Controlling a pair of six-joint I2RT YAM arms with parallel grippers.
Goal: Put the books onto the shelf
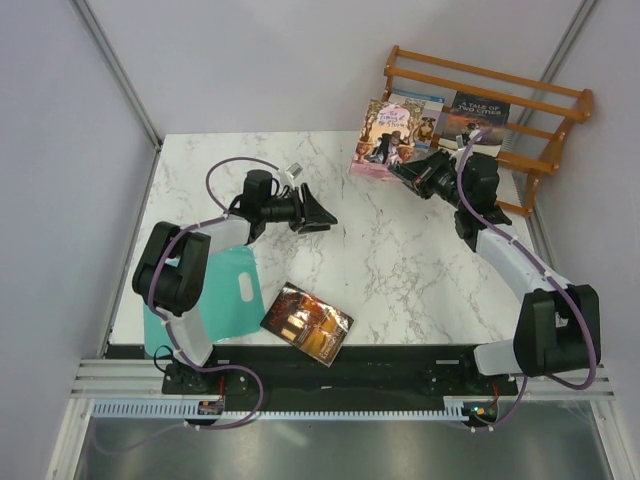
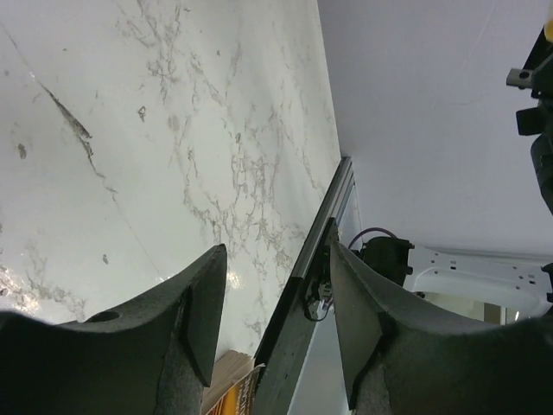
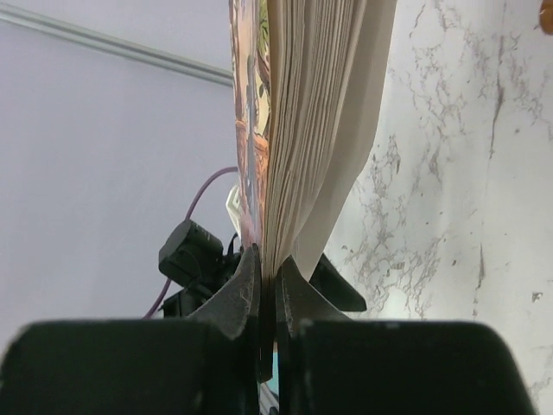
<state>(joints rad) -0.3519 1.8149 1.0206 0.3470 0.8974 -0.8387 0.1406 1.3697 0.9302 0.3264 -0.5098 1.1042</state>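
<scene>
My right gripper [image 1: 408,170] is shut on the edge of a pink-purple book [image 1: 385,138], which it holds upright just in front of the shelf [image 1: 545,105]. In the right wrist view the jaws pinch the book [image 3: 311,112] near its open page edge and the pages fan out above the gripper [image 3: 268,277]. On the shelf stand a blue book [image 1: 424,112] and the dark "A Tale of Two Cities" [image 1: 480,118]. A dark red-brown book [image 1: 307,323] lies flat near the table's front edge. Over mid-table hangs my left gripper [image 1: 320,215], open and empty; its wrist view shows the gripper [image 2: 276,303] above a corner of that book [image 2: 226,386].
A teal flat sheet [image 1: 228,290] with a handle hole lies at the front left, partly under the left arm. The marble table [image 1: 400,260] ends at a black rail [image 2: 302,285] along its near edge. Grey walls close in the back and sides.
</scene>
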